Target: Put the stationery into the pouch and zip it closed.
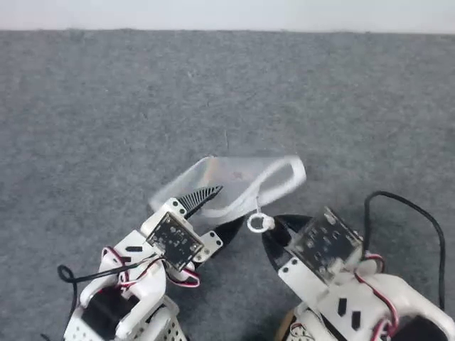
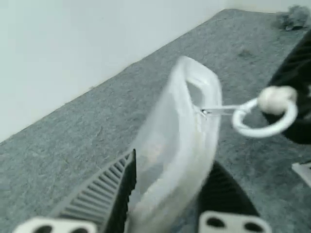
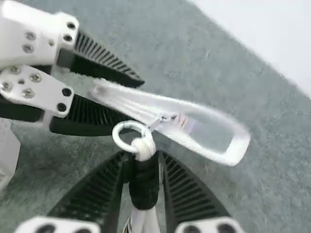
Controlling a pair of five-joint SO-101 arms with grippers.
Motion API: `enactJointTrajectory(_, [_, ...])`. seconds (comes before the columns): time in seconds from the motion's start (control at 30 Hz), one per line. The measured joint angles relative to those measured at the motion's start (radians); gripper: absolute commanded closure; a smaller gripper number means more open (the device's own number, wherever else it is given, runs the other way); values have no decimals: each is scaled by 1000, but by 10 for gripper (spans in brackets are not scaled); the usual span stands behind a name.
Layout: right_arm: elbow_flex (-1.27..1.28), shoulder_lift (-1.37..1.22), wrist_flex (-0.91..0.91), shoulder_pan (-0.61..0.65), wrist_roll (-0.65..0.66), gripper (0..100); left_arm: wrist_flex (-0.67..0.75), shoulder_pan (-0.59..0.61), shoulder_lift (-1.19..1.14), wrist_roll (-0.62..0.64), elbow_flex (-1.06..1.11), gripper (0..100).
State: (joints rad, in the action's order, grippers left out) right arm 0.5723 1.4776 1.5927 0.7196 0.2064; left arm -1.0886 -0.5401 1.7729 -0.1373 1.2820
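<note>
Grey carpeted bench [image 1: 106, 106], pale wall [image 1: 227, 14] along its far edge.

Lifted off the bench between the two arms: a translucent pouch [image 1: 234, 177], turned roughly edge-on with its zip side uppermost.

Left arm [image 1: 167, 241] at the lower left of the high view. Left jaws closing on the near end of the pouch, plastic between the two black ribbed halves (plainest from the left wrist, where the pouch [image 2: 180, 145] runs away from the camera).

Right arm [image 1: 327, 249] at the lower right. Right jaws clenched on the pull ring [image 3: 129, 136], gripping just under its white knot [image 3: 143, 145]. Ring itself free of the jaws, standing above their tips and hooked to the zip slider [image 3: 165, 118] on the upper edge of the pouch [image 3: 194, 126].

From above, pull ring [image 1: 257, 223] just beside the lower edge of the pouch, in the gap between the two sets of jaws. From the left wrist, same ring [image 2: 265, 119] and knot [image 2: 276, 99] out to one side of the pouch, joined to it by a thin metal tab.

Slider nearer the far end than the left jaws' end. Beyond it, mouth seemingly open as a long pale loop, though too blurred to be sure.

Something pale inside the pouch; impossible to tell what.
</note>
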Motion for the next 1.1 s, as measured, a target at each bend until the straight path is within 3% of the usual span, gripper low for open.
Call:
enactJointTrajectory(0.17, [0, 18, 2, -9, 15, 992, -17, -41, 0, -55, 0, 991])
enactJointTrajectory(0.3, [-2, 44, -18, -103, 63, 992, -58, -68, 0, -140, 0, 991])
enactJointTrajectory(0.73, [0, 35, -54, -362, 186, 992, -84, -78, 0, -222, -2, 992])
enactJointTrajectory(1.1, [282, 44, -328, -545, 236, 992, -77, -78, -12, -229, -2, 993])
